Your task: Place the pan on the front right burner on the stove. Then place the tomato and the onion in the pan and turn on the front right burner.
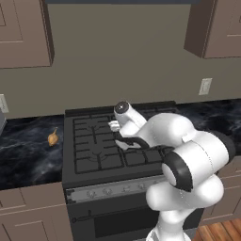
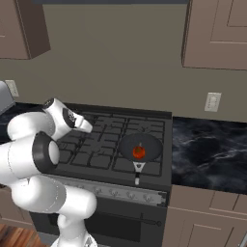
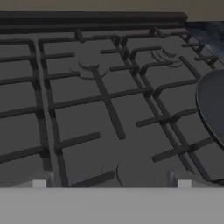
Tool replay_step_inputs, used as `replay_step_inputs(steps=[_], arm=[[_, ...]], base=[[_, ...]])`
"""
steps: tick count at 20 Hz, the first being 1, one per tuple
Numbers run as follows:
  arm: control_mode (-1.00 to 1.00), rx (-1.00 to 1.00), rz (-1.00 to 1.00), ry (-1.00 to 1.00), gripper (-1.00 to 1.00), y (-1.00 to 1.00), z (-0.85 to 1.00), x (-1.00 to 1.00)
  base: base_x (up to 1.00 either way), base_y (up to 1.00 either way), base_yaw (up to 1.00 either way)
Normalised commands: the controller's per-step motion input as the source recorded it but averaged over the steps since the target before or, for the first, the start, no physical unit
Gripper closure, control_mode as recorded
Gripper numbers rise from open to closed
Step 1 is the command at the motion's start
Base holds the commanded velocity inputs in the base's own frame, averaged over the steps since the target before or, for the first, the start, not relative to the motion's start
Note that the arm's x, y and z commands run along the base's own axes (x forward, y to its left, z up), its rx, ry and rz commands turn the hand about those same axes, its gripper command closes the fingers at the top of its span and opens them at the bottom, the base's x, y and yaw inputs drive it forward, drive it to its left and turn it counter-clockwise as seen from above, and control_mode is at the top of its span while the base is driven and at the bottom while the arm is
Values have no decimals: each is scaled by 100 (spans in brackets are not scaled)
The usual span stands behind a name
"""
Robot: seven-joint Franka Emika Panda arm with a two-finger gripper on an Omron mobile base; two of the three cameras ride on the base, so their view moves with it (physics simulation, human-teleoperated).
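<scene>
A glossy red-orange tomato [image 2: 139, 152] sits in a dark grey-black pan [image 2: 140, 145] on the dark grey stove [image 2: 116, 144] (black grates, silver knob strip). A tan-yellow onion [image 1: 53, 138] lies on black, white-veined marble counter [image 1: 28, 150]. Cabinets [image 2: 212, 34] are brown.

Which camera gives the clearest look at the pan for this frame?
The right base view: the pan sits whole on the front right burner, handle toward the knobs, with the tomato inside. The hand view catches just its rim at the right edge. In the left base view the arm hides it.

No text, label or number is readable anywhere (knob markings too blurred).
</scene>
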Motion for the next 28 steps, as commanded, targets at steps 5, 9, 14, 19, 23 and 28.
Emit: replay_step_inputs(steps=[5,9,14,19,23,28], arm=[[-100,5,-8,-20,-100,70,23,-3],[-100,7,-7,-20,-100,35,18,-3],[-100,8,-4,-17,-100,0,0,-11],[-100,9,4,-1,-100,2,4,0],[-100,19,13,0,-100,1,2,0],[-100,10,20,1,-100,0,0,0]], base=[[0,0,0],[0,0,0],[0,0,0],[0,0,0],[0,0,0],[0,0,0]])
